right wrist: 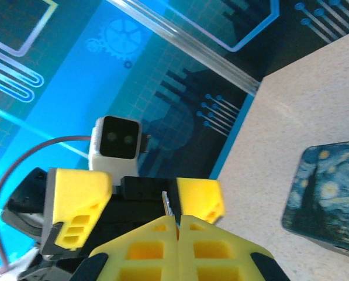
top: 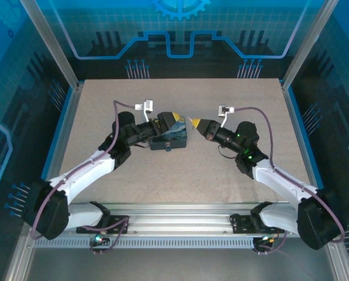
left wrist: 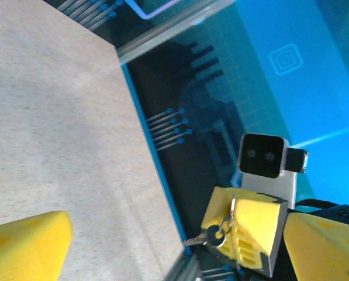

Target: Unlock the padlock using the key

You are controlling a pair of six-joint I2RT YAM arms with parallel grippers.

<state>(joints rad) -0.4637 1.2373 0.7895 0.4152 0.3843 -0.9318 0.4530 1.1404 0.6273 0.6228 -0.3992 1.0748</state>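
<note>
My right gripper (top: 193, 122) is shut, its yellow fingers (right wrist: 177, 246) pressed together. A small silver key (left wrist: 204, 238) on a wire ring sticks out at its tip, and a thin metal edge of the key (right wrist: 167, 205) rises from the seam. My left gripper (top: 173, 120) faces it a short way off, raised over the table. It is open, with its yellow fingers (right wrist: 78, 193) wide apart and nothing between them. Just beside and below the left gripper lies the tin (top: 171, 136) printed with a blue swirling night sky. The padlock hangs at the front of the tin.
The speckled grey table (top: 104, 117) is bordered by a blue rim and aluminium posts (top: 51, 41), with blue patterned walls behind. The arms' bases sit on a rail (top: 174, 219) at the near edge. Bare table stretches behind and to both sides of the tin.
</note>
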